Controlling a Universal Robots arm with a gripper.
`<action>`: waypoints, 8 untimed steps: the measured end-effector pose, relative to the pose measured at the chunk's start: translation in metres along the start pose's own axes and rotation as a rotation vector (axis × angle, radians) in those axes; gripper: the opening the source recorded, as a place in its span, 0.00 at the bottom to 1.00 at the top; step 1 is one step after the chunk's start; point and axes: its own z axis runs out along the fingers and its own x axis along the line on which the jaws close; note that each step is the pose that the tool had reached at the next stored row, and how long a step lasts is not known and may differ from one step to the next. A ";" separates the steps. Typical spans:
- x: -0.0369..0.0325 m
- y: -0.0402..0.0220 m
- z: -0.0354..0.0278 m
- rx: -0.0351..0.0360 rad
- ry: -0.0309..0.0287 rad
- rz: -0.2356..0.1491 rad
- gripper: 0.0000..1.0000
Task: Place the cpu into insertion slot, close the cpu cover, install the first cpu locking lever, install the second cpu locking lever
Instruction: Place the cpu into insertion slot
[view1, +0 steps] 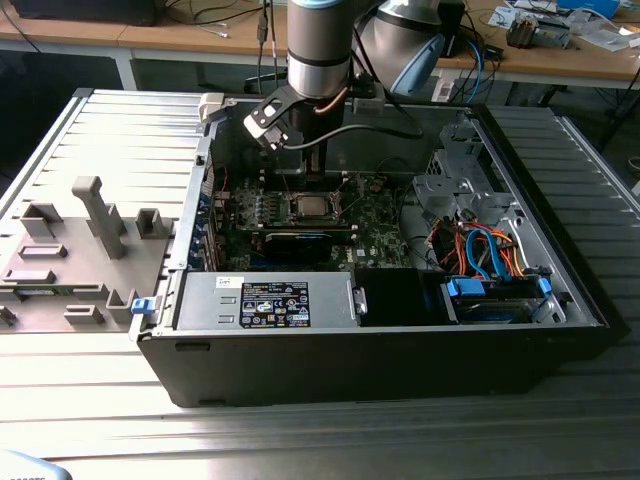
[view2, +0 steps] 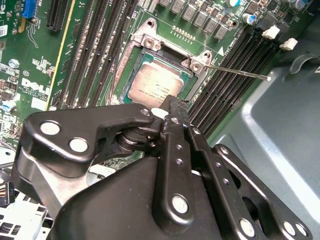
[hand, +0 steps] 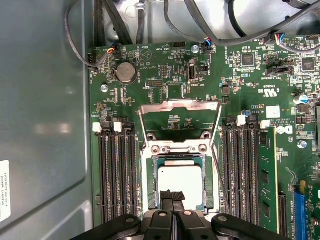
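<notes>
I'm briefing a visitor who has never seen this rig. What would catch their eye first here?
The robot arm reaching into the open computer case at the exterior view's centre. In the first wrist view, its shut gripper hangs at the edge of the cpu, which lies in the insertion slot; the cpu cover stands open.

- The cpu, a silvery-tan square chip, lay flat in the insertion slot.
- The insertion slot was a dark, silver-rimmed socket, uncovered.
- The cpu cover, a thin silver window frame, was swung open on its hinge.
</notes>
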 end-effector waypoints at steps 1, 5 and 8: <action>0.0000 0.0000 -0.0002 0.0000 0.0002 0.000 0.11; 0.0000 0.0000 -0.0009 0.0000 0.0013 0.000 0.11; 0.0001 0.0000 -0.0017 0.0000 0.0022 0.000 0.11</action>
